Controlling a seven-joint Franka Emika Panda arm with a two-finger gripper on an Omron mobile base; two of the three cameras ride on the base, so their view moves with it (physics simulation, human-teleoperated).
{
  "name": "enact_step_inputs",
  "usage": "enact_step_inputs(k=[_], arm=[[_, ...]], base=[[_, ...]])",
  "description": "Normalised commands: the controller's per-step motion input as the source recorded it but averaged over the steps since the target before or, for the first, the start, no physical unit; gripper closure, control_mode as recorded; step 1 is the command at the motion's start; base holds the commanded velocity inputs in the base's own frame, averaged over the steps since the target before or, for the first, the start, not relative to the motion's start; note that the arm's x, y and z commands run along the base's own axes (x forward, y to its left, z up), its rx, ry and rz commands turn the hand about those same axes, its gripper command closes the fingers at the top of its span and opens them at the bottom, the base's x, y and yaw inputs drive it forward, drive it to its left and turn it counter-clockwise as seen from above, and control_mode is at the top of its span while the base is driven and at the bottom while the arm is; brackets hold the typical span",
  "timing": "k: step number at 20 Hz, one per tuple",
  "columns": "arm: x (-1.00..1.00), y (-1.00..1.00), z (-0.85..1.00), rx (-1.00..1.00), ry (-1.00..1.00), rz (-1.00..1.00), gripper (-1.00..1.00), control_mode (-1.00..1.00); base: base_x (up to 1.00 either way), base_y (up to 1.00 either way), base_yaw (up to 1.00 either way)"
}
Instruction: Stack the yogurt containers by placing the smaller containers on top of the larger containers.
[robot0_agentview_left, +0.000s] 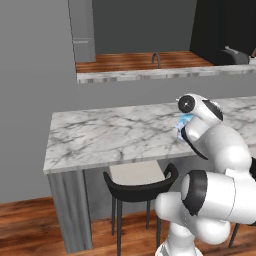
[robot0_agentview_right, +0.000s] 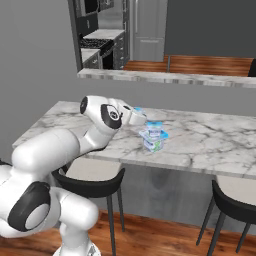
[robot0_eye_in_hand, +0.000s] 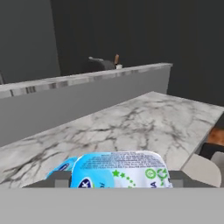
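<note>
A light-blue and white yogurt container (robot0_eye_in_hand: 120, 169) sits between my fingertips in the hand view, its printed lid facing the camera. My gripper (robot0_eye_in_hand: 120, 180) is shut on it, the dark fingers (robot0_eye_in_hand: 62, 179) pressing on both sides. In the right base view the gripper (robot0_agentview_right: 139, 114) hovers just above the marble counter (robot0_agentview_right: 210, 135) with this tub. Just below it, another yogurt container stands on the counter. A blue edge of another tub (robot0_eye_in_hand: 61, 167) peeks out behind the held one. In the left base view the arm hides most of the tubs (robot0_agentview_left: 184, 122).
Black stools (robot0_agentview_left: 140, 186) (robot0_agentview_right: 235, 195) stand under the counter's near edge. Behind the counter rises a grey wall with a higher marble ledge (robot0_agentview_left: 150, 74) and a faucet (robot0_agentview_left: 156, 60). The counter stretches bare to the left (robot0_agentview_left: 100, 135) and right.
</note>
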Motion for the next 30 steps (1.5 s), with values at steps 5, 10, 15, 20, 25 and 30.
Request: enact_step_inputs(k=[5, 10, 15, 20, 25, 30], arm=[[0.04, 0.04, -0.01, -0.05, 0.01, -0.01, 1.00, -1.00], [0.00, 0.00, -0.03, -0.06, -0.07, -0.03, 1.00, -1.00], [0.00, 0.01, -0.10, -0.08, -0.16, -0.06, 1.00, -1.00], [0.00, 0.02, -0.15, -0.09, -0.15, -0.07, 1.00, -1.00], [0.00, 0.03, -0.25, -0.09, -0.14, -0.06, 1.00, -1.00], [0.00, 0.02, -0.09, -0.08, -0.01, -0.05, 1.00, -1.00]], base=[[0.00, 0.00, 0.00], [0.00, 0.00, 0.00], [0.00, 0.00, 0.00], [0.00, 0.00, 0.00], [0.00, 0.00, 0.00], [0.00, 0.00, 0.00]])
